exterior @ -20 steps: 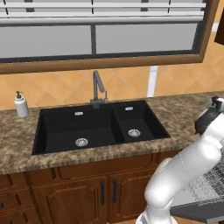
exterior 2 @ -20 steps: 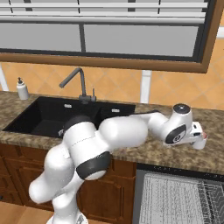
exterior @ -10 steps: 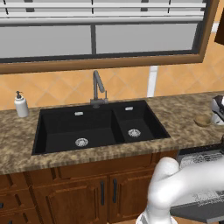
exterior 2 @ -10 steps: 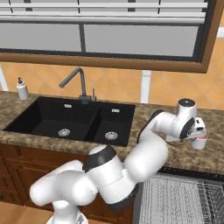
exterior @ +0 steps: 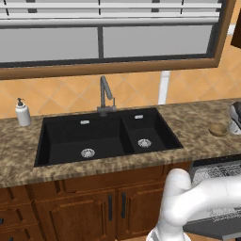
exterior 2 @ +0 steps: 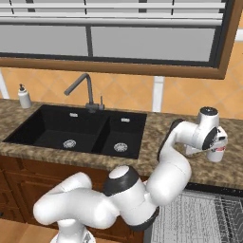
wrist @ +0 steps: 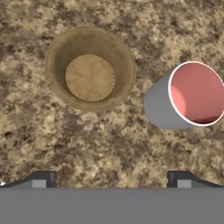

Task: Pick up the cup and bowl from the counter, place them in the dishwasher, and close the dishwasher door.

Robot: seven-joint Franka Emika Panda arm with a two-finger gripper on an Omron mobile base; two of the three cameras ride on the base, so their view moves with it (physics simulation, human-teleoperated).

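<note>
Beside bowl [wrist: 89,69], cup [wrist: 186,98] on counter [wrist: 109,140]; apart.

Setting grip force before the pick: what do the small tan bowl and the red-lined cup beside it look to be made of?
The shallow round tan-brown bowl looks wooden: faint grain on its flat base, matte finish. The small cylindrical cup with grey-white wall and pinkish-red inside looks like glazed ceramic or plastic: smooth, uniform, thin white rim. Both stand on the speckled brown granite-look counter.
</note>
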